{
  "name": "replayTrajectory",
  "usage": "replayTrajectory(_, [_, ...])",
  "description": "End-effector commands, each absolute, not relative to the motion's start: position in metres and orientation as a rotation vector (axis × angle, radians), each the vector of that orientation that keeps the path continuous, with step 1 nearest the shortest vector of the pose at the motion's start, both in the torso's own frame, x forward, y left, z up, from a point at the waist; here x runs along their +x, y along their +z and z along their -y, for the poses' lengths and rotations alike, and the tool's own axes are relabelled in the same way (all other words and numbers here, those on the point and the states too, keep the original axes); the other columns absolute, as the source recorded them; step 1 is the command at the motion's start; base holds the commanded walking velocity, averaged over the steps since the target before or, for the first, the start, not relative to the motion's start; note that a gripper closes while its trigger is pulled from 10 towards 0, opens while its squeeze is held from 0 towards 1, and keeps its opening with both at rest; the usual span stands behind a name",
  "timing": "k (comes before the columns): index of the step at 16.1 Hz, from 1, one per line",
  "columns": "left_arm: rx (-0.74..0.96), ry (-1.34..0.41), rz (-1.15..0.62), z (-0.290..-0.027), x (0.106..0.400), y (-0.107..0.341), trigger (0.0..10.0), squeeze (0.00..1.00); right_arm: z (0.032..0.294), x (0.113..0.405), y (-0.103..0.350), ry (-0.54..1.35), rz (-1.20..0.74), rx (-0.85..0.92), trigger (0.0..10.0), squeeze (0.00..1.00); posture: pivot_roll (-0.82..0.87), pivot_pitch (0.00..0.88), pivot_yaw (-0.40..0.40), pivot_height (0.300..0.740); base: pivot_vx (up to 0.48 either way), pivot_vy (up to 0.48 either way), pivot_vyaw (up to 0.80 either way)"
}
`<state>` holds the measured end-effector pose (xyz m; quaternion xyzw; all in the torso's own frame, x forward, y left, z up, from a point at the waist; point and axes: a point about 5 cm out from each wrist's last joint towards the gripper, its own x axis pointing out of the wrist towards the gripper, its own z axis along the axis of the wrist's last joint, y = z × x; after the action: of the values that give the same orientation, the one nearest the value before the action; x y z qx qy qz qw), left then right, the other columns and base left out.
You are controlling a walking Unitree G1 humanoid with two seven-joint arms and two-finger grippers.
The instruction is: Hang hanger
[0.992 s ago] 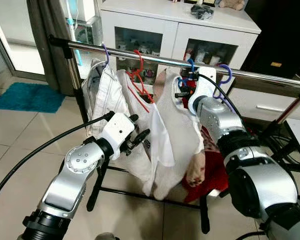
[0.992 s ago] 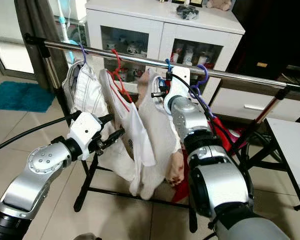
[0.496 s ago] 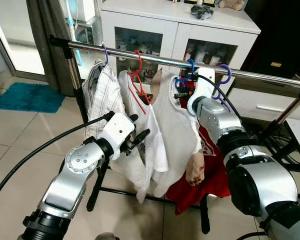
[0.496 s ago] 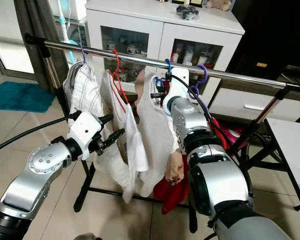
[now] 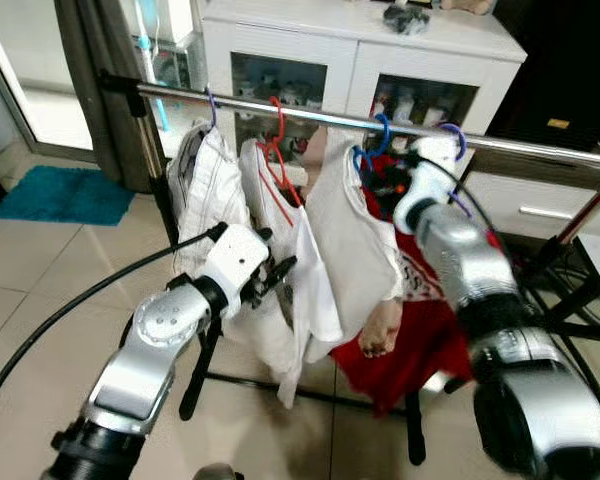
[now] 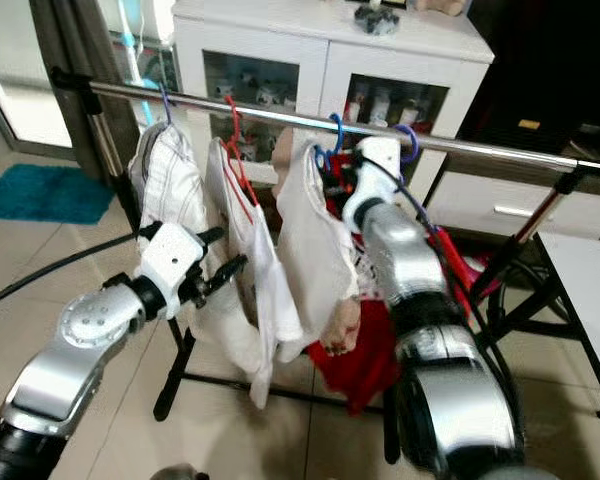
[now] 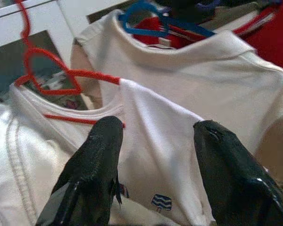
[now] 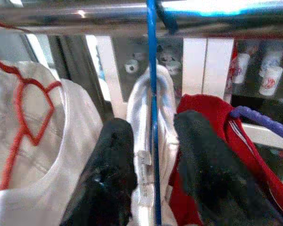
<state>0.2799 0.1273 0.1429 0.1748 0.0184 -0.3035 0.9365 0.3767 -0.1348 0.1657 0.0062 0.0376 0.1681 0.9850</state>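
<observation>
Far left, a teal mat (image 5: 58, 194) lies on the floor by the curtain. The rail (image 5: 280, 111) runs across in front of a white cabinet (image 5: 360, 60). On it, left to right: a striped shirt (image 5: 208, 190) on a purple hook, a white shirt (image 5: 280, 215) on a red hanger (image 7: 47, 77), then the cream shirt (image 5: 352, 240) on the blue hanger (image 8: 152, 94), then a red garment (image 5: 420, 320) on another purple hanger (image 5: 454, 140).

My left gripper (image 5: 270, 275) is low, in front of the white shirt, fingers (image 7: 92, 174) spread and holding nothing; the shirt shows between them in the wrist view.

My right gripper (image 6: 342, 180) is up at the rail. In its wrist view the blue hanger's neck runs straight down between the two fingers (image 8: 108, 174), and its hook is over the rail. The fingers look parted on either side of the neck and collar, not pinching it.

I judge the hang step as nearly finished: the hook seems seated and the shirt hangs from it. Next I would draw the right gripper straight back, keeping the fingers wide so they do not snag the collar or drag the hook off.
</observation>
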Motion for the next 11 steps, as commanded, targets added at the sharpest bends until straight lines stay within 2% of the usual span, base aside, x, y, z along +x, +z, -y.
replayTrajectory(1, [0.304, -0.509, -0.046, -0.137, 0.283, 0.144, 10.0, 0.0, 0.141, 0.365, 0.179, 0.361, -0.028, 0.07, 10.0, 1.0, 0.07, 0.0, -0.038, 0.74, 0.0, 0.0, 0.0])
replayTrajectory(3, [0.297, -0.448, -0.05, -0.143, 0.283, 0.143, 10.0, 0.0, 0.146, 0.351, 0.182, 0.349, -0.002, 0.098, 10.0, 1.0, 0.07, 0.0, -0.043, 0.74, 0.0, 0.0, 0.0])
replayTrajectory(6, [0.268, -0.384, -0.047, -0.149, 0.278, 0.144, 10.0, 0.0, 0.141, 0.309, 0.174, 0.39, 0.047, 0.173, 10.0, 1.0, 0.08, 0.0, -0.039, 0.74, 0.0, 0.0, 0.0])
replayTrajectory(11, [0.244, -0.342, -0.055, -0.15, 0.283, 0.146, 10.0, 0.0, 0.128, 0.296, 0.152, 0.389, -0.002, 0.181, 10.0, 1.0, 0.09, 0.0, -0.046, 0.74, 0.0, 0.051, 0.0])
